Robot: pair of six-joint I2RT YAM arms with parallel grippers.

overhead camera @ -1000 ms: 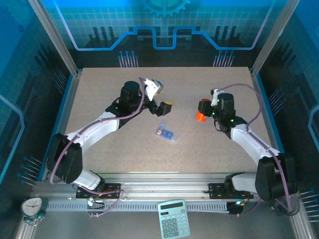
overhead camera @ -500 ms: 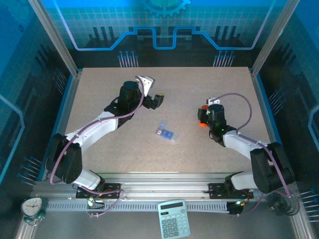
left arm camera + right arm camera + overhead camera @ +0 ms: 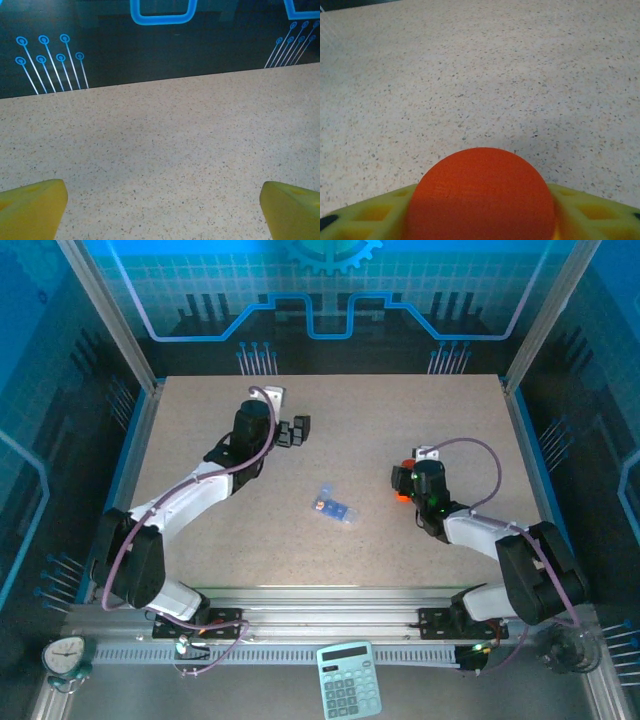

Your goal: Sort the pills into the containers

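The small translucent blue pill box [image 3: 333,507] lies flat near the table's middle, with a few tiny coloured specks at its left end; I cannot make out single pills. My right gripper [image 3: 403,480] is low over the table to the box's right, opening around the orange bottle [image 3: 400,492]. Its round orange cap [image 3: 482,195] sits between the yellow fingers [image 3: 375,212]. My left gripper [image 3: 296,430] is behind and left of the box, open. Its yellow fingertips [image 3: 31,206] stand wide apart over bare table, with nothing between them.
The speckled beige table [image 3: 230,530] is fenced by aluminium posts and blue panels. A dark wall with blue line art [image 3: 160,40] stands just past the far edge. A green calculator [image 3: 349,693] and a small clock [image 3: 65,655] lie in front of the arm bases.
My left gripper has drawn back and to the left, away from the pill box. My right gripper has come down and nearer with the orange bottle in it. The box has not moved.
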